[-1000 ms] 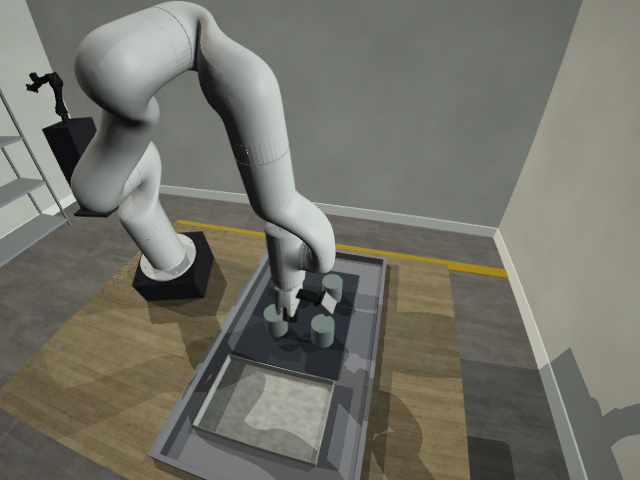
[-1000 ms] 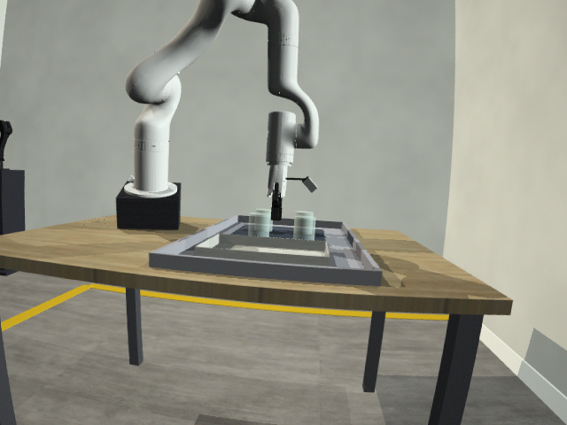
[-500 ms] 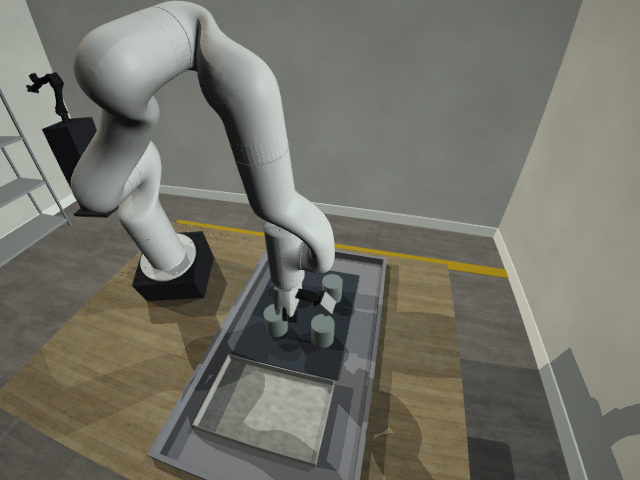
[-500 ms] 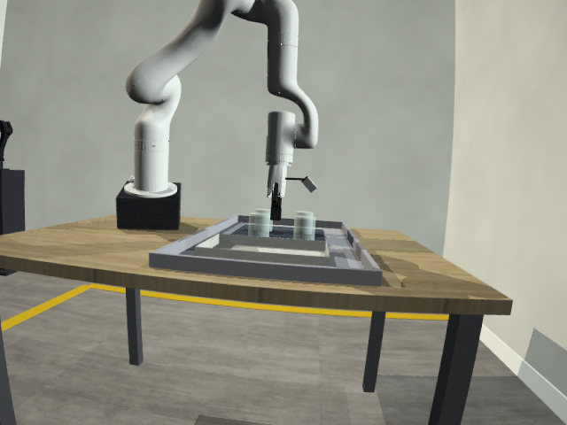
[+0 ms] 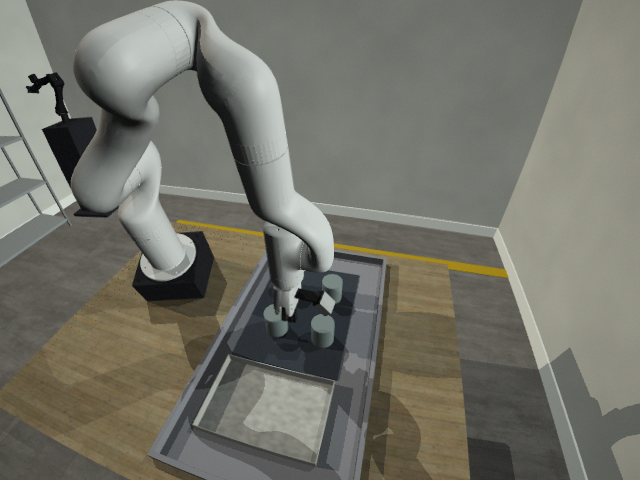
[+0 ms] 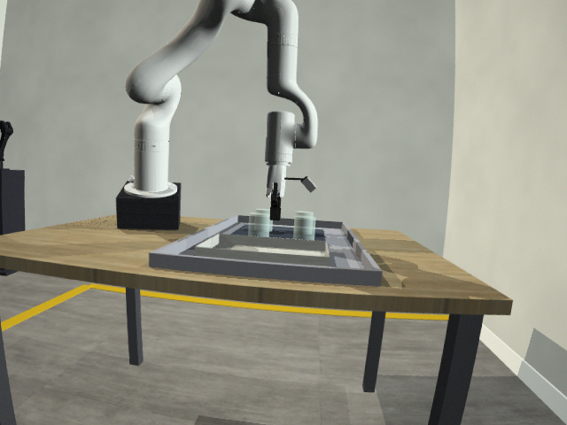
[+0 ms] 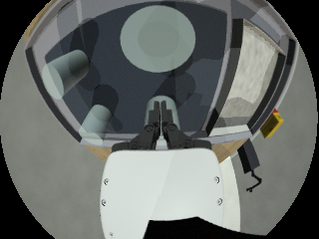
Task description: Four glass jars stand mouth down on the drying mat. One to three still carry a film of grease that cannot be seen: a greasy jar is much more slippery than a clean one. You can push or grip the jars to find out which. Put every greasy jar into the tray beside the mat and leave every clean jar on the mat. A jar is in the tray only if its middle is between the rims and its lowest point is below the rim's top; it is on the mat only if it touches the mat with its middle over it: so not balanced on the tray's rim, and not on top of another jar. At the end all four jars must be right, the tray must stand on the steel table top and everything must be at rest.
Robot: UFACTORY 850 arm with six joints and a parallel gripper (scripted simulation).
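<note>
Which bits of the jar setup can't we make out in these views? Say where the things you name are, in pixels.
- Fourth jar, top view: hidden by the gripper [image 5: 287,316] [image 6: 275,218] [image 7: 160,104] and arm.
- Rear jars, exterior view: partly behind the front ones.
- Tray [image 5: 263,450] [image 6: 260,256] floor, exterior view: mostly behind its near wall.
- Grease, all views: invisible film.

4 jars [image 5: 322,331] [image 7: 158,39] stand on the mat [image 5: 258,346] [image 7: 112,65], beside the tray [image 5: 268,408] [image 6: 265,256] [image 7: 249,75].
</note>
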